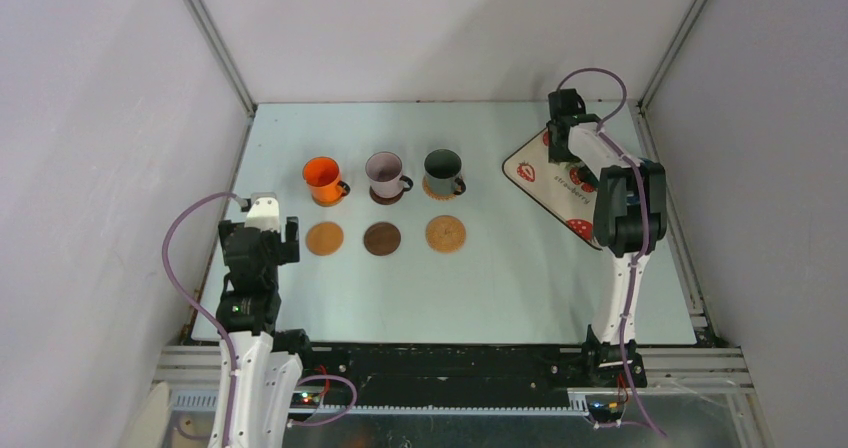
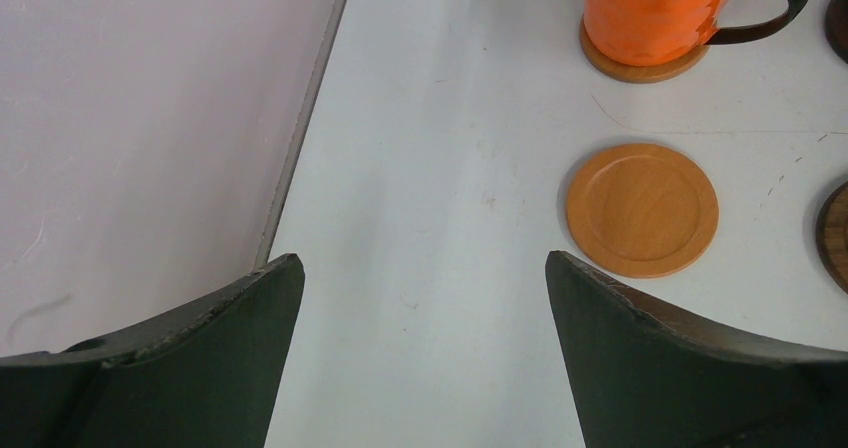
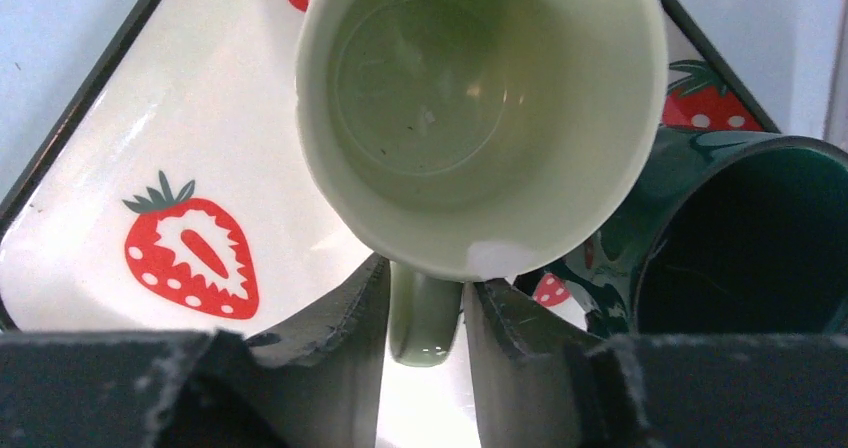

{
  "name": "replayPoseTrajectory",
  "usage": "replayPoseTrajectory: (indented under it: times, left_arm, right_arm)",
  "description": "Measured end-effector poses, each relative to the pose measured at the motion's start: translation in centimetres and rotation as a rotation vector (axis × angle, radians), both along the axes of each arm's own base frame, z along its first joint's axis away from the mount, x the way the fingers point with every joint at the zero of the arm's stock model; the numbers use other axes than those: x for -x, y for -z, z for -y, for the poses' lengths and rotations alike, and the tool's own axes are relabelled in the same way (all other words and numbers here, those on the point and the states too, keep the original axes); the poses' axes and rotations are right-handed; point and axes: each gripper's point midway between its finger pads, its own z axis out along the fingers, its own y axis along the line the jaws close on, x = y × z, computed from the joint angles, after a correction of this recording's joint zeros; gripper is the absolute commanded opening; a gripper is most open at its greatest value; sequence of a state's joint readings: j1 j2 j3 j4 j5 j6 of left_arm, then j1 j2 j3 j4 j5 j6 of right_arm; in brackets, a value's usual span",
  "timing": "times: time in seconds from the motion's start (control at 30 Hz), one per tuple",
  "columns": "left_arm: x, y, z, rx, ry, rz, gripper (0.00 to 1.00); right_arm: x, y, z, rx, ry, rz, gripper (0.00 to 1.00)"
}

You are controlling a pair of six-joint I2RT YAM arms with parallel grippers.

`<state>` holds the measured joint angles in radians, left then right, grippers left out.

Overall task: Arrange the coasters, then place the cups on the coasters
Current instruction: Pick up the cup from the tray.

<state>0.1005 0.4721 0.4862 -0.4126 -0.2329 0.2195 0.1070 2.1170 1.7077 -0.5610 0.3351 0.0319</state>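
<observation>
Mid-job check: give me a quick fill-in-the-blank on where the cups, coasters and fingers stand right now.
The right fingers flank the pale green cup's ____.
The orange cup sits on a ____.
The left fingers stand ____, holding nothing.
The near dark brown coaster bears ____ cup.
Missing: handle; coaster; open; no.
</observation>
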Motion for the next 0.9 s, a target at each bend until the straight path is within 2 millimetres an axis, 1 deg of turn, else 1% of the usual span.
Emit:
replayPoseTrajectory:
  times: [0.03,0.1,0.17,0.23,0.5,0.6,0.67,0.73,0.77,0.83,0.9]
  left_arm:
    - [0.0,0.0,0.0,0.0,0.0,0.0,0.98]
    - [0.0,0.0,0.0,0.0,0.0,0.0,0.98]
    - [0.0,0.0,0.0,0.0,0.0,0.002,0.98]
    - [0.0,0.0,0.0,0.0,0.0,0.002,0.98]
    - [0.0,-0.2,0.0,-0.001,0.0,0.008,0.98]
    - [0.0,-0.2,0.0,-0.001,0.0,0.008,0.98]
    - [0.0,-0.2,0.0,-0.001,0.0,0.008,0.99]
    - [0.0,-0.2,0.0,-0.001,0.001,0.008,0.98]
    - [0.0,-0.2,0.0,-0.001,0.0,0.008,0.98]
    - [0.0,-0.2,0.0,-0.001,0.001,0.008,0.98]
    - [0.0,-0.2,0.0,-0.001,0.001,0.008,0.98]
  right_arm:
    - [0.0,0.2,-0.1,-0.006,-0.004,-0.005,0.3]
    - [0.0,0.4,-0.1,-0.01,-0.005,-0.012,0.22]
    - [0.0,0.4,0.0,-0.022,-0.004,-0.011,0.08]
    - [-0.2,0.4,0.0,-0.041,-0.009,-0.01,0.0]
    - [-0.2,0.2,0.0,-0.101,-0.021,-0.009,0.0]
    - [0.6,-0.5,-0.4,-0.139,-0.035,-0.009,0.0]
    - [1.5,-1.8,-0.5,-0.16,-0.046,-0.001,0.0]
    - [2.6,-3.9,-0.8,-0.173,-0.062,0.03,0.0]
    - [3.1,-5.5,-1.3,-0.178,-0.079,0.058,0.0]
    - [3.9,-9.4,-2.3,-0.177,-0.117,0.139,0.0]
    - [4.6,-13.6,-4.2,-0.178,-0.175,0.234,0.0]
